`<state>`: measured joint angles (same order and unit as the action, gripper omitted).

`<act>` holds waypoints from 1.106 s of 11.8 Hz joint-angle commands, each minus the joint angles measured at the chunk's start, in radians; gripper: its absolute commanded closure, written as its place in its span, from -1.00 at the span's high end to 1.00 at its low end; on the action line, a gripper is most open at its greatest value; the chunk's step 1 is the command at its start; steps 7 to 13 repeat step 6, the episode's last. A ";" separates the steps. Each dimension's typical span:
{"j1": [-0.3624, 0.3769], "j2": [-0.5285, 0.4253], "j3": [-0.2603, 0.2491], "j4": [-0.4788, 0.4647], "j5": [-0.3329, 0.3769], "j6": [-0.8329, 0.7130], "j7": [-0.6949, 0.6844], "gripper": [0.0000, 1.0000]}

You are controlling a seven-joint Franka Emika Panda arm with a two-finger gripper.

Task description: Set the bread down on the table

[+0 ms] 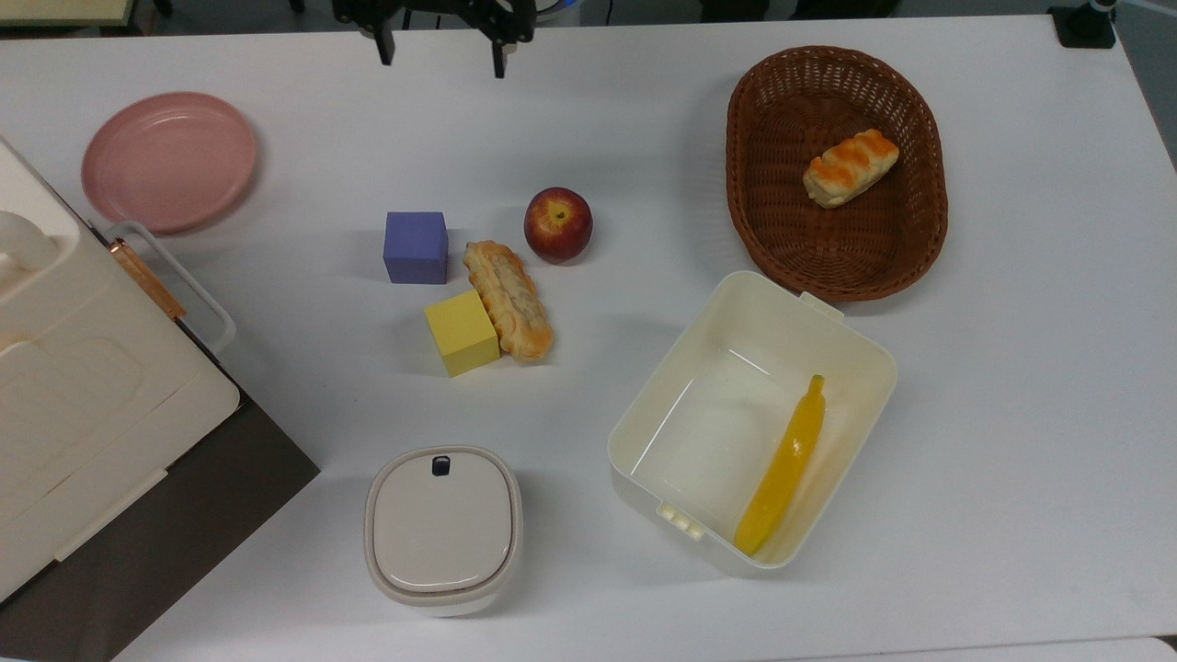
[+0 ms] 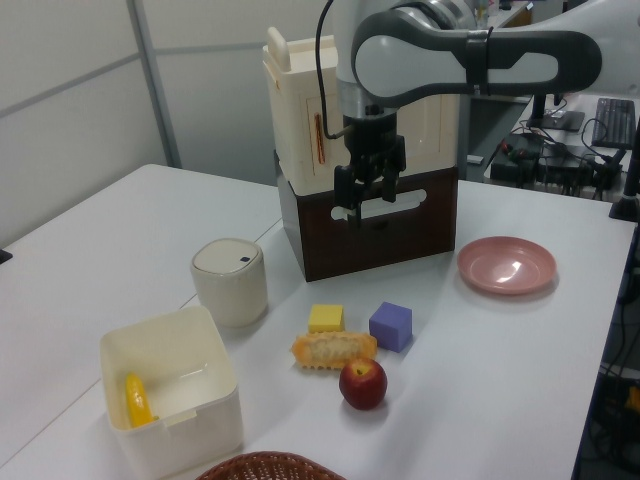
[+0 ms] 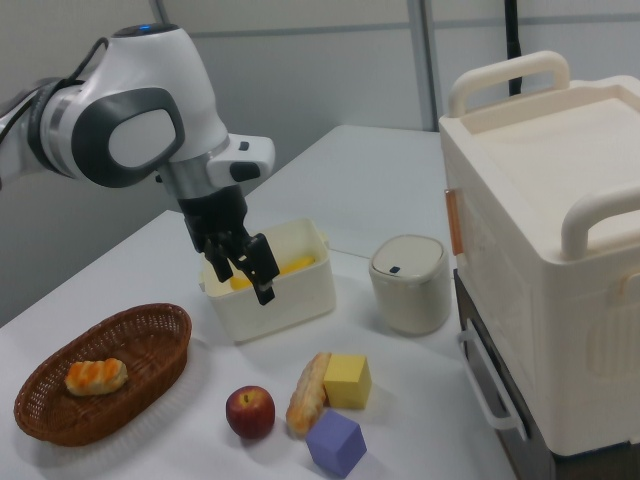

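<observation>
Down at the top view's bottom edge sits a lidded cream canister point(image 1: 443, 528), with the big cream-and-brown storage box point(image 1: 83, 405) off to the top view's left and an open cream bin point(image 1: 634, 441) holding a banana point(image 1: 782, 469) to the top view's right. Bit further up, pretty much mid-scene, the bread point(image 1: 508, 300) is lying flat on the table point(image 1: 1011, 414), flaky golden-brown side up (so no stripes on show from above), running diagonally. It's pressed right up against the yellow cube point(image 1: 462, 332) on the top view's left, its upper end is just beside the purple cube point(image 1: 416, 246), and the red apple point(image 1: 557, 224) sits close by its upper end on the top view's right, though it's hard to say if they actually touch. Further back there's the wicker basket point(image 1: 754, 211) with a shorter chunky roll point(image 1: 850, 167) inside, and the pink plate point(image 1: 169, 160) way over on the top view's left. Farthest of all, the gripper point(image 1: 439, 55) hangs up in the air near the far edge of the table, well apart from the bread, fingers spread with nothing between them. In the left view it's in front of the storage box, well above the tabletop.
</observation>
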<state>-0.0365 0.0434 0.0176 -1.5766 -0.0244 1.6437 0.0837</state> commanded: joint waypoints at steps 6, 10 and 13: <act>0.046 -0.031 -0.036 -0.017 0.020 -0.065 0.001 1.00; 0.046 -0.031 -0.036 -0.017 0.020 -0.065 0.001 1.00; 0.046 -0.031 -0.036 -0.017 0.020 -0.065 0.001 1.00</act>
